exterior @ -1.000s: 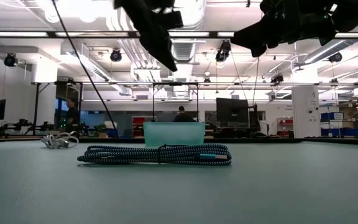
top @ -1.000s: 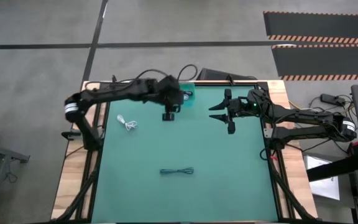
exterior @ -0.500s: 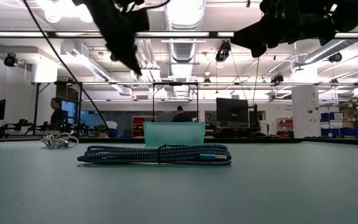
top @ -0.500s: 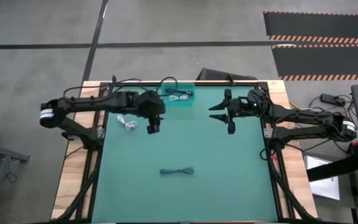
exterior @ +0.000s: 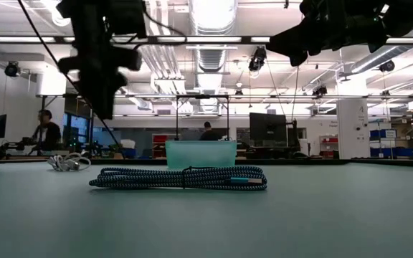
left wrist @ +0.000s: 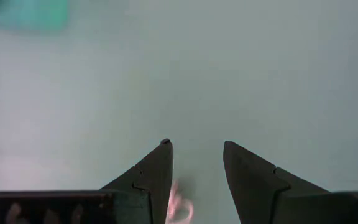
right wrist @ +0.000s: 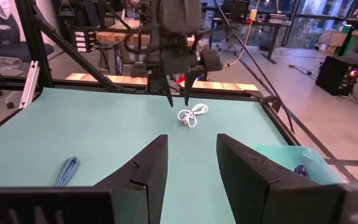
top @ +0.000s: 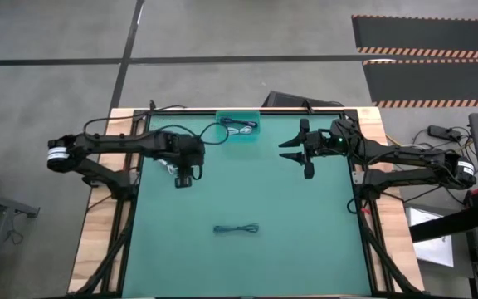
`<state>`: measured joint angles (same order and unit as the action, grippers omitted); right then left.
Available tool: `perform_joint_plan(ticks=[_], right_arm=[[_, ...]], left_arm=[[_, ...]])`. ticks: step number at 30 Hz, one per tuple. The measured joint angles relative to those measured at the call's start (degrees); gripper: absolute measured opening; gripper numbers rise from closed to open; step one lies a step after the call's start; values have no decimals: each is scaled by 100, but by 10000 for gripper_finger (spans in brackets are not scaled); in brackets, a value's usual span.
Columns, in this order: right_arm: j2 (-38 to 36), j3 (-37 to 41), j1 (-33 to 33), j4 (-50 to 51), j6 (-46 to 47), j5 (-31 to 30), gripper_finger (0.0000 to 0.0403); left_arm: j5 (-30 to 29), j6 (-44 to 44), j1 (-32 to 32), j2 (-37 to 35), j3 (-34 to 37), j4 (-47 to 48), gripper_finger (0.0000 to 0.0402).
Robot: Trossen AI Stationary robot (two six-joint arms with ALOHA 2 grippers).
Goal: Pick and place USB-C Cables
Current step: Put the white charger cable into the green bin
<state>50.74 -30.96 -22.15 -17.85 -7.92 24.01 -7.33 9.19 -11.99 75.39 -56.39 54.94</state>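
A white cable bundle (top: 169, 166) lies on the green mat near its far left corner; it also shows as the white cable (right wrist: 193, 115) and the white cable (exterior: 69, 162). My left gripper (top: 184, 178) hovers open just beside and above it, fingers pointing down; the wrist view shows a bit of white cable (left wrist: 178, 209) between its fingers. A dark braided cable (top: 236, 228) lies flat at the mat's middle near side. Two more cables, one dark and one white, rest in the teal bin (top: 241, 133). My right gripper (top: 295, 150) waits open, raised at the far right.
The teal bin stands at the mat's far edge, between the two arms. Black frame rails and wooden strips border the mat on the left and right. People and desks show in the room beyond the table. Bare mat surrounds the dark cable (exterior: 178, 178).
My left gripper has moved from beside the teal bin toward the table's left and near side, coming over the white cable and dropping lower. My right arm and the cables have kept still.
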Motion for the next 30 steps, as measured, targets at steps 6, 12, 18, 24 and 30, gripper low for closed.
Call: perform_joint_plan(ticks=[6, 12, 18, 24, 30], right_arm=[[0, 0, 0, 0, 0, 0, 128], [0, 0, 2, 2, 0, 0, 128], [0, -2, 2, 2, 0, 0, 128], [0, 0, 2, 2, 0, 0, 128], [0, 78, 15, -2, 6, 2, 128]], left_arm=[[-372, 15, -47, 29, 507, 166, 127], [-417, -27, -151, 33, 944, 162, 127], [-723, -142, -155, 33, 1213, 158, 127], [-928, -289, -155, 33, 1422, 49, 127], [-949, -289, -155, 38, 1426, 6, 127]])
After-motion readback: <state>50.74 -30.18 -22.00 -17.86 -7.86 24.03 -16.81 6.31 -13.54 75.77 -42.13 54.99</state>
